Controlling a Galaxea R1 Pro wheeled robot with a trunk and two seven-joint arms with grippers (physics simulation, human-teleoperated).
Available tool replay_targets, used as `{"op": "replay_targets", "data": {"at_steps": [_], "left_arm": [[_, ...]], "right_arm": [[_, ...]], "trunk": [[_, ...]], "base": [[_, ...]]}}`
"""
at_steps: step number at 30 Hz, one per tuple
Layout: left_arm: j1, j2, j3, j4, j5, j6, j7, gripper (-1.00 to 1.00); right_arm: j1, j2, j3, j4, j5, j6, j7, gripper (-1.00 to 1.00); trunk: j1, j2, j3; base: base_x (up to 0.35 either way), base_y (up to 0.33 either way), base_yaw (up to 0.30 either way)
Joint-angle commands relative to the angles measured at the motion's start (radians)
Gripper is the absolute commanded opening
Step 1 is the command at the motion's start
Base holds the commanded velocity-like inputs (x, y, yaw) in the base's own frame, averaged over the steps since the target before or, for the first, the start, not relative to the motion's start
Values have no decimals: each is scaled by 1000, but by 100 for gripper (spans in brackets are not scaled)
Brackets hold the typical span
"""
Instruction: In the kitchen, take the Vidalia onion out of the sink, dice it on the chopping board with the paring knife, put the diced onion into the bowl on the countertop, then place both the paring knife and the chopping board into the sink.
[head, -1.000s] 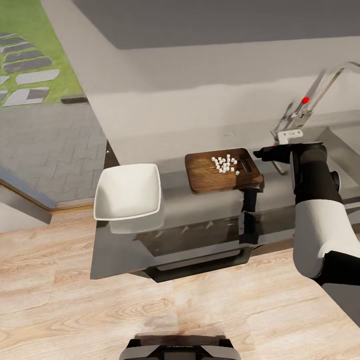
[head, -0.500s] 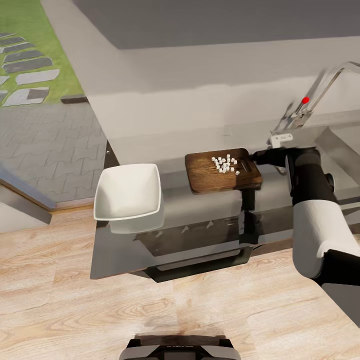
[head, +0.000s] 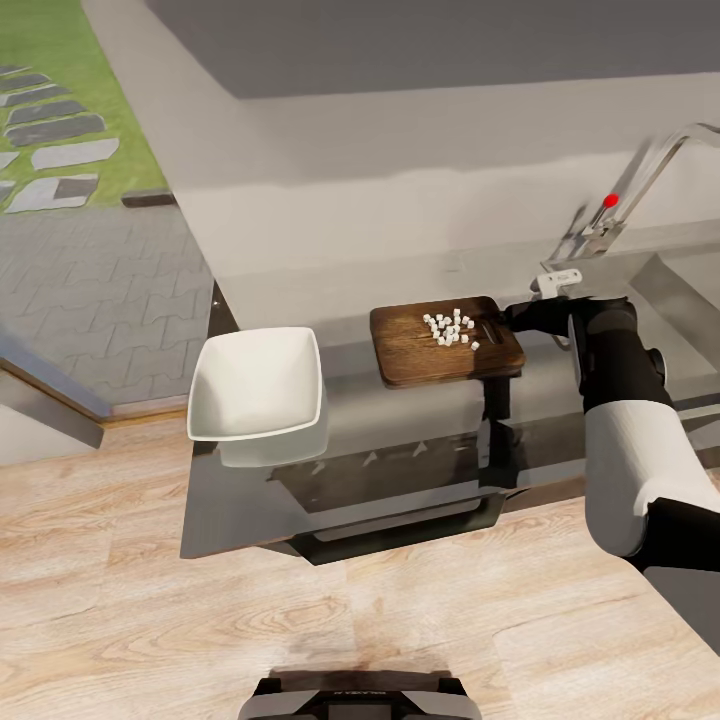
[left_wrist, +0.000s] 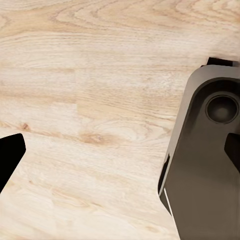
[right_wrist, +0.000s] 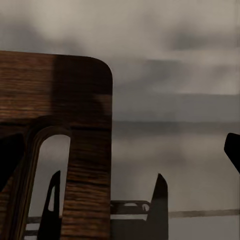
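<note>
The brown chopping board (head: 430, 355) lies on the grey countertop (head: 400, 425) with a heap of white diced onion (head: 450, 328) near its handle slot (right_wrist: 47, 170). My right gripper (head: 512, 315) is at the board's slotted end, open, and in the right wrist view (right_wrist: 120, 155) its dark fingertips (right_wrist: 233, 149) stand wide apart on either side of that end. The white square bowl (head: 255, 385) sits at the counter's left end. The paring knife is out of view. My left gripper (left_wrist: 120, 150) hangs open over the wooden floor.
The steel sink (head: 690, 290) lies right of the board, with the chrome tap (head: 640, 180) and its red knob (head: 611, 200) behind my right arm. My robot's dark base (left_wrist: 205, 165) stands on the plank floor (head: 300, 620). A pale wall runs behind the counter.
My right gripper has edged a little left, closer onto the board's slotted end. The board, the diced onion and the bowl have stayed put.
</note>
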Motion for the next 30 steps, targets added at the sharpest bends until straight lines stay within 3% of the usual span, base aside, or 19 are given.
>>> {"op": "replay_targets", "data": {"at_steps": [1, 30], "left_arm": [[-2, -1, -9, 4, 8, -6, 1, 100], [-2, -2, -9, 4, 8, -5, 1, 100]], "right_arm": [[-1, 0, -2, -1, 11, 2, 10, 100], [-1, -6, -2, 81, 18, 0, -1, 100]], "trunk": [[0, -1, -1], [0, -1, -1]], "base": [[0, 0, 0], [0, 0, 0]]}}
